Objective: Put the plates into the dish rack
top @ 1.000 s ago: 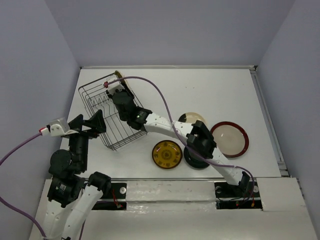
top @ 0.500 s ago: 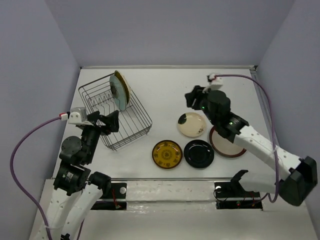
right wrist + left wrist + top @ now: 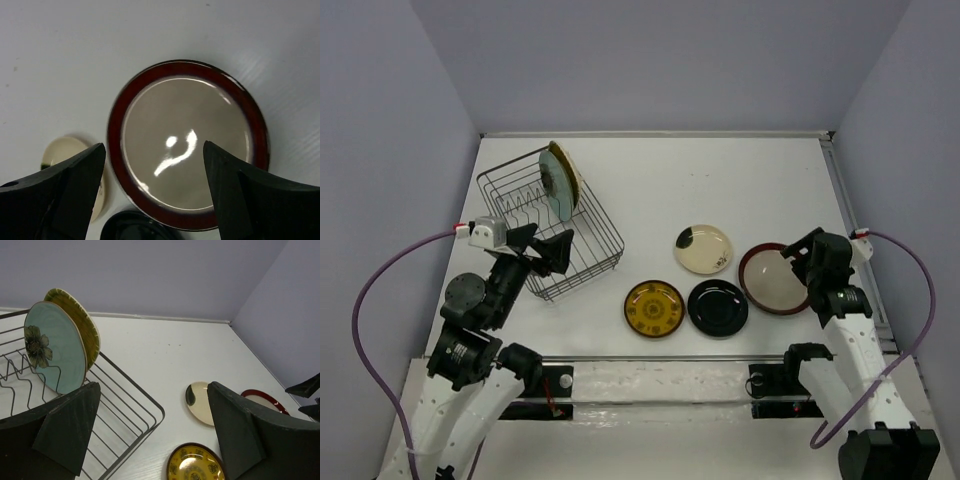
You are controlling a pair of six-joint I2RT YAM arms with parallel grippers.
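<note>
Left hand (image 3: pixel 153 390) and right hand (image 3: pixel 154 146) gape wide; two plates (image 3: pixel 55 347) stand in dish rack (image 3: pixel 150 398), four outside.

Ribbed plate (image 3: pixel 84 322) mostly behind teal plate (image 3: pixel 52 347)

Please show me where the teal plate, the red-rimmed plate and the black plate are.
teal plate (image 3: pixel 55 347), left wrist view, middle of its face.
red-rimmed plate (image 3: pixel 187 145), right wrist view, centre of its cream well.
black plate (image 3: pixel 718 307), top external view, its centre.
</note>
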